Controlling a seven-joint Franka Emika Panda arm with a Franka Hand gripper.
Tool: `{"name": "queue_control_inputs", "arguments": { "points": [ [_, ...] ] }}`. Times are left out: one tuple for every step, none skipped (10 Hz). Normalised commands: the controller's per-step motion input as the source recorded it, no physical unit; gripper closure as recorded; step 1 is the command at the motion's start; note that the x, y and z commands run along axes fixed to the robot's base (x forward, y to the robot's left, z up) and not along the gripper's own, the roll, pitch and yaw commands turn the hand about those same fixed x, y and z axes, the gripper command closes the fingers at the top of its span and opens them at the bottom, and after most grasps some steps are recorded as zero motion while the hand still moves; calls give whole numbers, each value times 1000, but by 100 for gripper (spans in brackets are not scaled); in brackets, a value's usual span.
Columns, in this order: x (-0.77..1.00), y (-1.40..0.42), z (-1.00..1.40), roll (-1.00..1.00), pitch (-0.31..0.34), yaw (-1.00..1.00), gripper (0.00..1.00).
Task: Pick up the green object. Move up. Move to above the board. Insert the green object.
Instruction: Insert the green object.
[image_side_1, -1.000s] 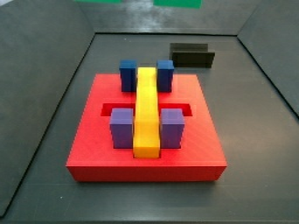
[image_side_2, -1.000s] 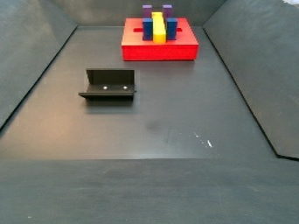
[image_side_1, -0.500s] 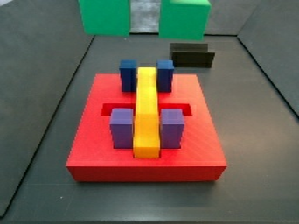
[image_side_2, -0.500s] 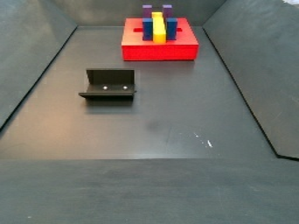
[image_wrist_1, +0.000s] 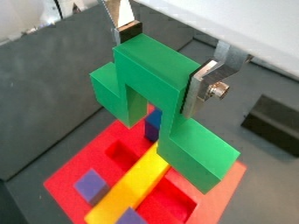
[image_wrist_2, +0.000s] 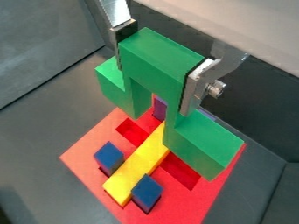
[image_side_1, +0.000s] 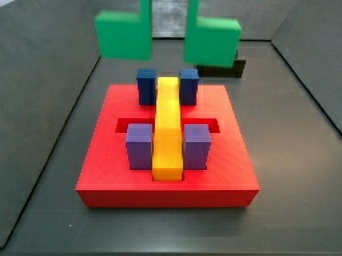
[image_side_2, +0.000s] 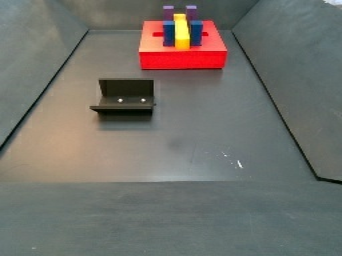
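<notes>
My gripper (image_wrist_1: 163, 56) is shut on the green object (image_wrist_1: 149, 87), its silver fingers (image_wrist_1: 204, 80) clamping the raised middle cube; both wrist views show this (image_wrist_2: 158, 80). The piece hangs in the air with its two side cubes pointing down over the far end of the red board (image_side_1: 107, 170). In a side view the green object (image_side_1: 127, 36) fills the top of the frame, with a gap (image_side_1: 170, 12) between its cubes. The board bears a yellow bar (image_side_1: 167, 120), blue blocks (image_side_1: 147, 82) and purple blocks (image_side_1: 139, 147). Red recesses (image_wrist_2: 142, 129) lie below the piece.
The fixture (image_side_2: 124, 97) stands on the dark floor away from the board (image_side_2: 183, 58); it also shows behind the green piece (image_side_1: 233, 68) and in a wrist view (image_wrist_1: 271, 122). Dark sloping walls ring the floor.
In a side view the green object has come down from the top edge, a sliver, then half, now hanging lower above the board's far end. The board and fixture have not moved.
</notes>
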Motion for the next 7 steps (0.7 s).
{"name": "queue_control_inputs", "arguments": {
  "points": [
    [200,-157,-529,149,-64,0,100],
    [220,-129,-511,169,-57,0,100],
    [166,-109,-497,176,-59,0,100],
    [114,-123,-554,234,-40,0,100],
    [89,-123,-520,246,-19,0,100],
    [20,0,-366,80,0,0,100],
    [0,0,-283,0,-50,0,100]
  ]
}}
